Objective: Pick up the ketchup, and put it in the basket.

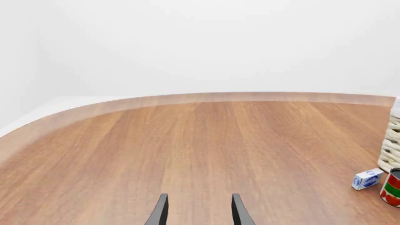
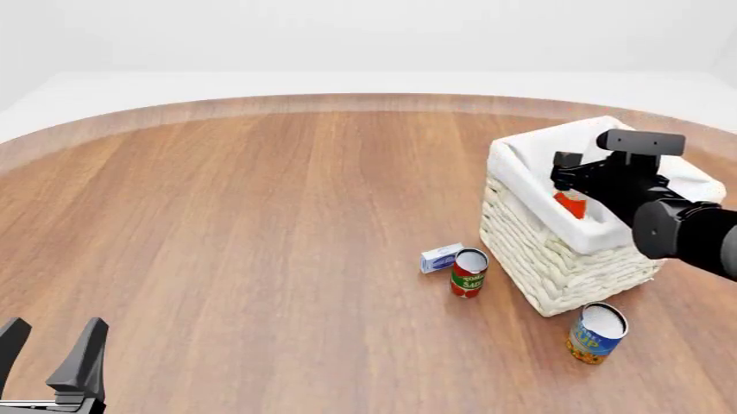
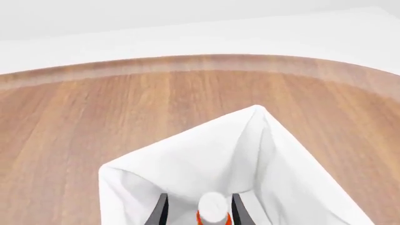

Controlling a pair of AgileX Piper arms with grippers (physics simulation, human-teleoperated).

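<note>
Over the basket (image 2: 553,259), right fingers (image 3: 239,212) spread around the ketchup (image 3: 212,208); left fingers (image 1: 240,211) spread; labels unreadable.

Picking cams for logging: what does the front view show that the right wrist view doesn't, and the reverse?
Front view only: the left gripper with jaws apart over bare table, the red-and-green can, the blue-and-orange can, the small blue-and-white box, and the basket's woven sides.

Right wrist view only: the ketchup's white cap between the right gripper's jaws.

Both: the ketchup, the basket's white lining, the wooden table.
</note>
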